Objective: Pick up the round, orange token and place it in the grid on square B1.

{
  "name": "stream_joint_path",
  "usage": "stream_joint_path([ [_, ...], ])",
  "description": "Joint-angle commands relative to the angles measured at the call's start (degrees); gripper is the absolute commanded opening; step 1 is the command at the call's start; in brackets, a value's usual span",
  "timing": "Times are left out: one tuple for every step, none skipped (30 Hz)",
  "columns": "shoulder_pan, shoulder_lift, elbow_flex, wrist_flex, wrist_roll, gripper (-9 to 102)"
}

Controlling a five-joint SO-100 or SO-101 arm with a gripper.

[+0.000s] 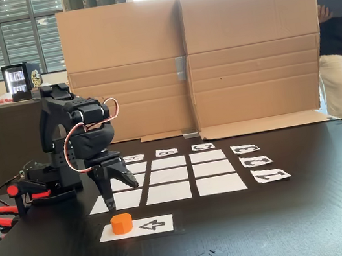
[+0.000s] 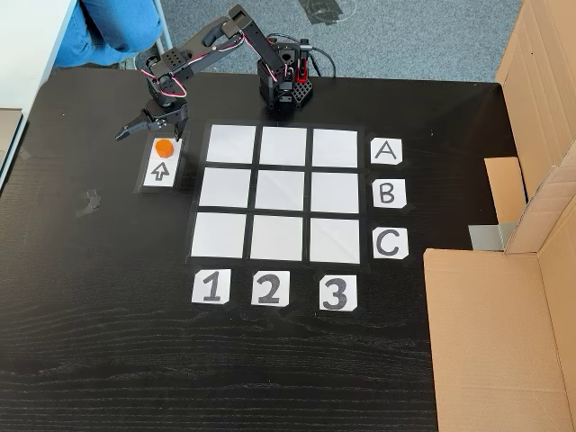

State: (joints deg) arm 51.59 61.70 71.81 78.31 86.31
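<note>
Hovering just above the orange token [image 2: 163,147], my tool [image 2: 147,127] hangs with its black fingers spread and nothing between them; in a fixed view it sits low over the dark wood-grain desk [image 1: 317,215], slightly behind the token [image 1: 122,223]. The token, a short faceted plastic puck, rests on the end of a white paper strip [image 2: 161,167] printed with a black outlined arrow, just beside the grid [image 2: 284,193]. That grid is nine plain white paper rectangles in three rows of three, all bare. White cards along one side read A [image 2: 385,151], B [image 2: 387,193] and C [image 2: 390,243]; cards along another read 1 [image 2: 211,288], 2 [image 2: 269,288] and 3 [image 2: 335,292]. Square B1 [image 2: 223,188] lies flat and bare. Brown corrugated cardboard panels [image 1: 190,65] stand along the desk's far edge.
</note>
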Motion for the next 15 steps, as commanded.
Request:
stream_joint_path([
  [-0.5, -0.4, -1.9, -1.1, 0.6, 77],
  [-0.5, -0.7, -1.9, -1.3, 0.6, 77],
  [-0.5, -1.0, -1.9, -1.5, 0.6, 77],
  [-0.5, -1.2, -2.0, -1.7, 0.6, 77],
  [-0.6, -1.5, -2.0, -1.9, 0.7, 77],
  [-0.6, -1.6, -2.0, -2.0, 0.8, 77],
  [-0.7, -1.7, -2.0, -2.1, 0.9, 77],
  [-0.8, -1.7, -2.0, -2.1, 1.0, 77],
  [-0.9, -1.8, -2.0, -2.1, 1.0, 77],
  [-1.0, -1.9, -2.1, -2.1, 1.0, 77],
  [-1.1, -2.1, -2.4, -2.1, 1.1, 77],
  [-1.1, -2.4, -2.7, -2.1, 1.1, 77],
  [-1.1, -2.7, -3.1, -2.1, 1.1, 77],
  [-1.0, -3.1, -3.6, -2.1, 1.1, 77],
  [-0.9, -3.4, -4.0, -2.1, 1.1, 77],
])
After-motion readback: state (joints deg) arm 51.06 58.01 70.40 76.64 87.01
